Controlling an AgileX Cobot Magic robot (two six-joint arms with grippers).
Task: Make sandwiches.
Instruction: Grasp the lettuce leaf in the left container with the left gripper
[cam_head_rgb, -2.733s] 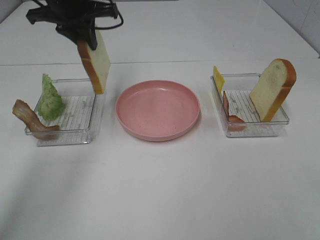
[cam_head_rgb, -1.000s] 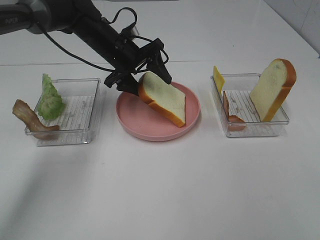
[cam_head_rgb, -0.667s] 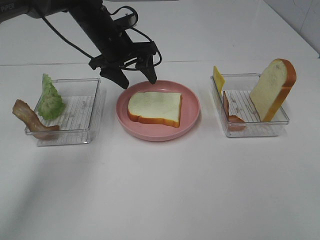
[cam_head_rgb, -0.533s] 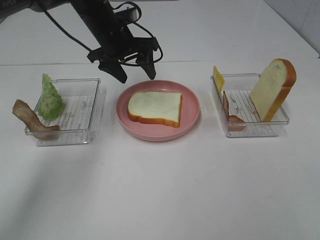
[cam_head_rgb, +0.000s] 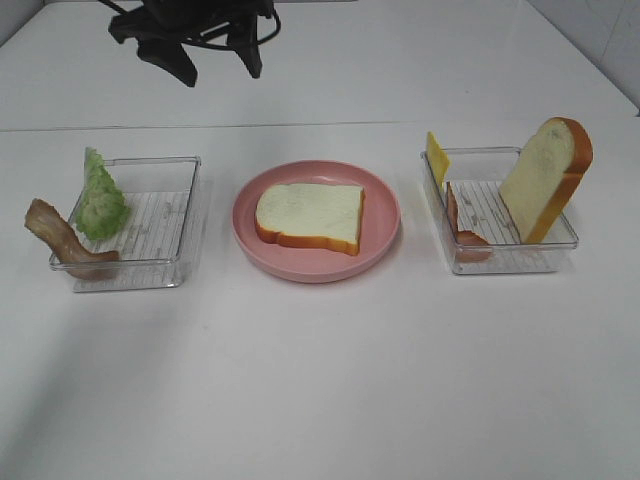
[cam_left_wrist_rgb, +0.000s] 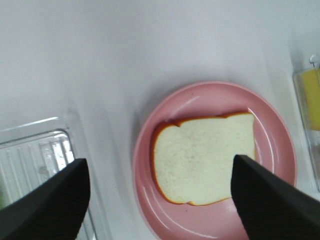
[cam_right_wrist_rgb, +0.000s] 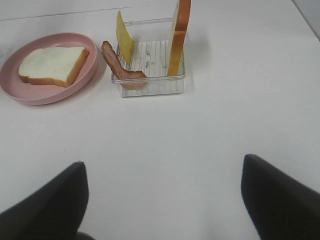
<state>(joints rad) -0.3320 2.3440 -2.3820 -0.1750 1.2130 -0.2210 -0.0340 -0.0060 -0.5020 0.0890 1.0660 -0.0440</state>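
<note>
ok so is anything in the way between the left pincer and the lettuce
Nothing visible. The left pincer hangs open in the air. The lettuce stands in the open-topped left tray, and the bacon strip beside it lies on the side away from the pincer.

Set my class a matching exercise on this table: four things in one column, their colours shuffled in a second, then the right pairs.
Things
1. lettuce
2. cheese
3. plate
4. bacon strip on the left

Colours
A. pink
B. reddish-brown
C. green
D. yellow

Pairs: 1-C; 2-D; 3-A; 4-B
</note>
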